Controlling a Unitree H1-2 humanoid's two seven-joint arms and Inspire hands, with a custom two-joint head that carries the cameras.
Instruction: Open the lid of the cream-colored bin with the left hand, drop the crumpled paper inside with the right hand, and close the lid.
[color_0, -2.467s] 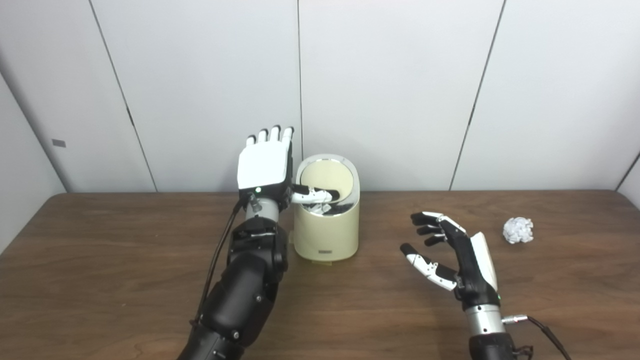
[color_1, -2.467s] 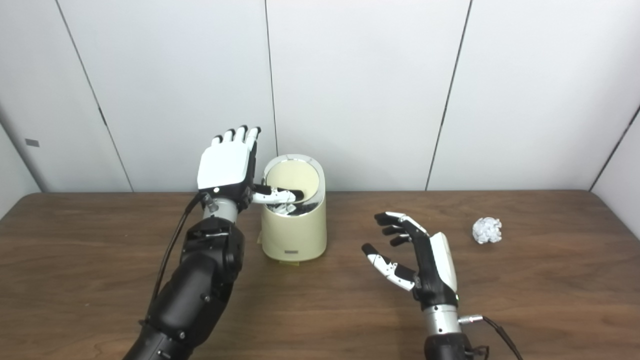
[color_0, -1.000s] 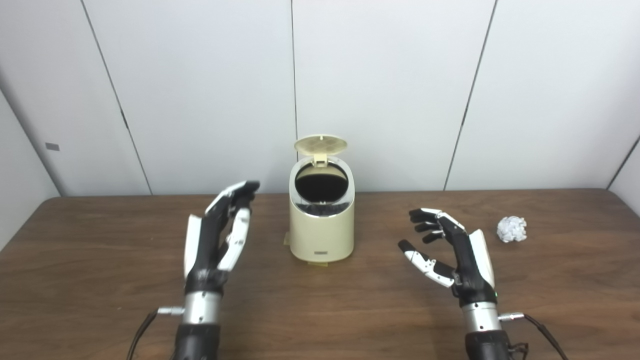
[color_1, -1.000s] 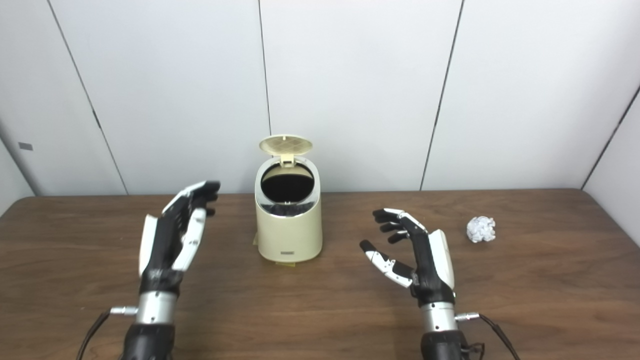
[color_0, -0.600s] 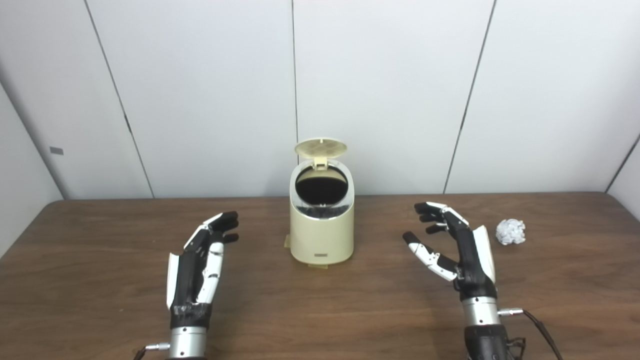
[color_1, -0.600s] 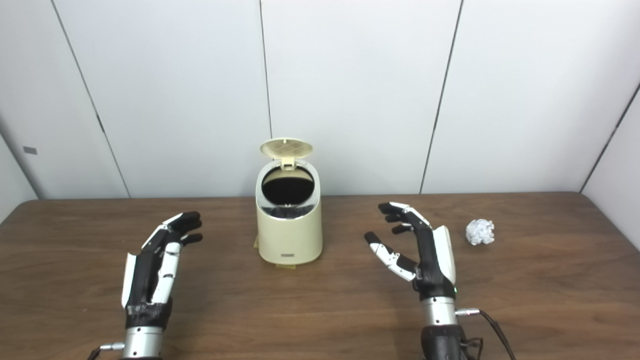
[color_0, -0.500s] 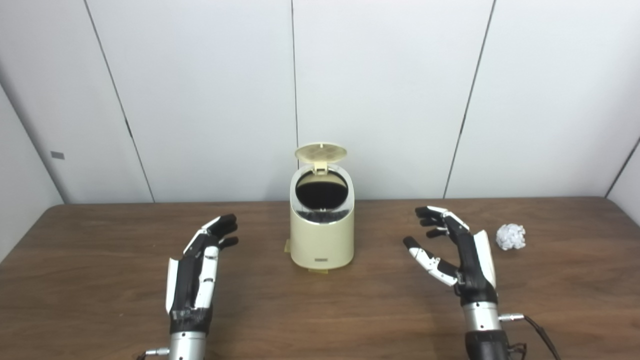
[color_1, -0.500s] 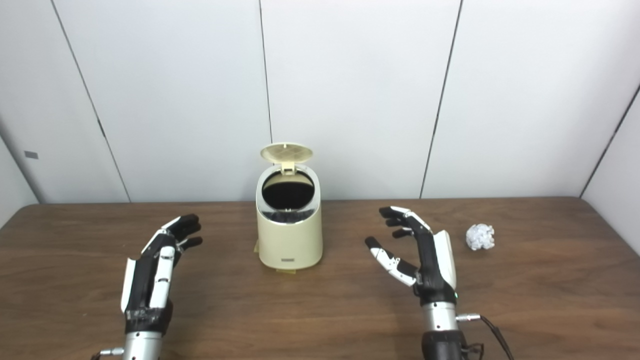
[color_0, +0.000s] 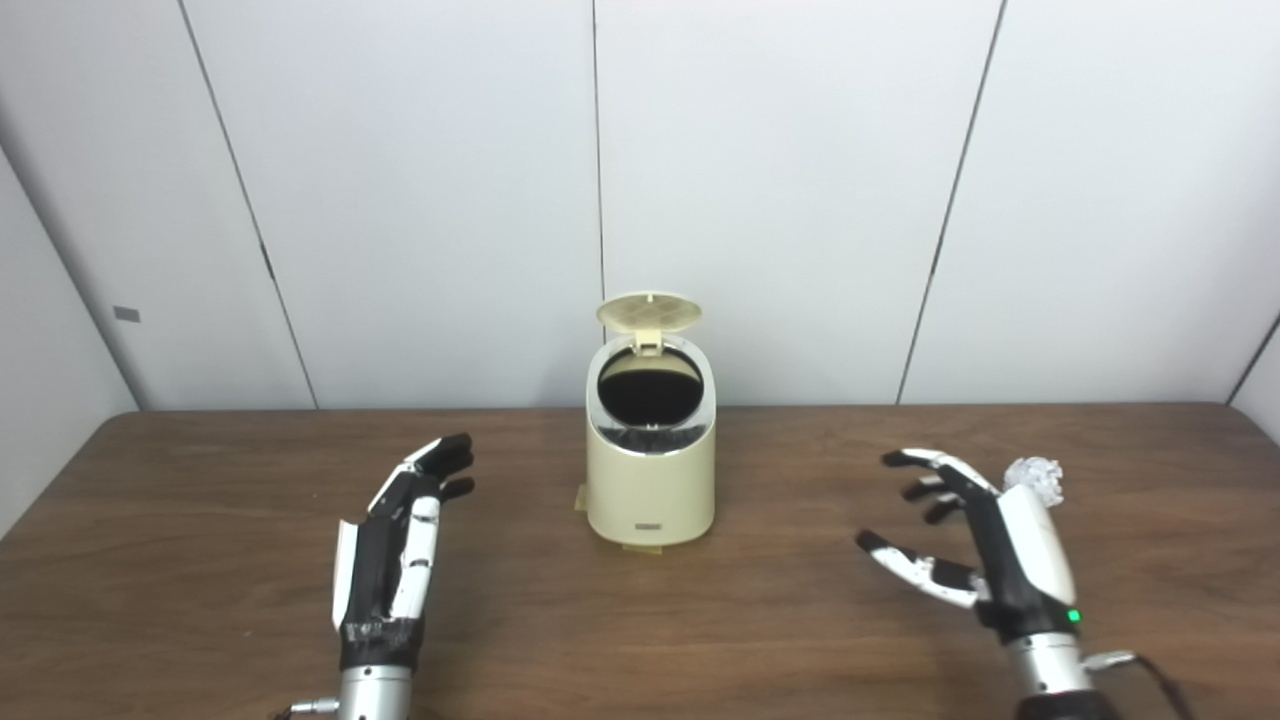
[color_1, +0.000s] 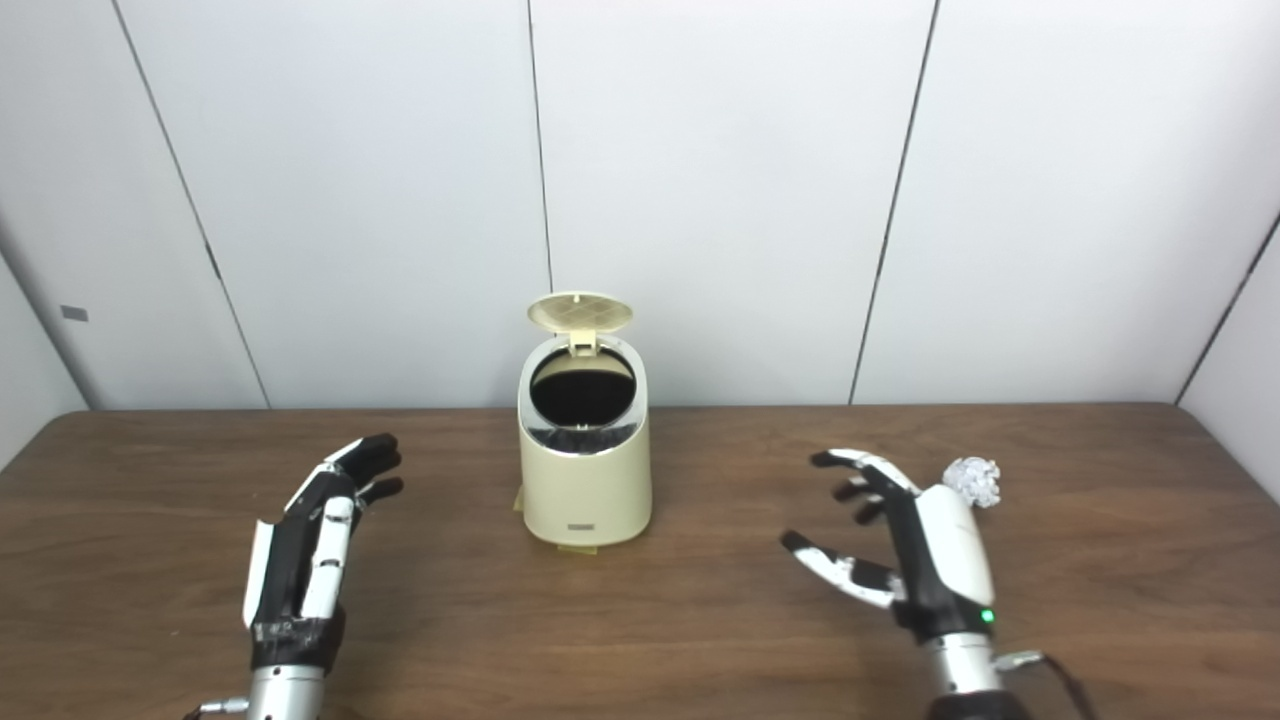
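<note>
The cream-colored bin (color_0: 650, 490) stands at the middle of the brown table, its round lid (color_0: 648, 311) flipped up at the back and the dark opening showing. A white ball of crumpled paper (color_0: 1037, 476) lies at the right, partly hidden behind my right hand (color_0: 985, 550). That hand is open, fingers spread, just in front and left of the paper, not touching it. My left hand (color_0: 400, 540) rests open over the table, well left of the bin, holding nothing.
The brown wooden table (color_0: 200, 560) runs the full width of the view. Pale wall panels (color_0: 400, 200) rise right behind the bin. A bit of yellowish tape (color_0: 580, 497) shows at the bin's base.
My left hand let go of the bin and came down to the left; the lid now stands open. My right hand has moved right, close to the paper.
</note>
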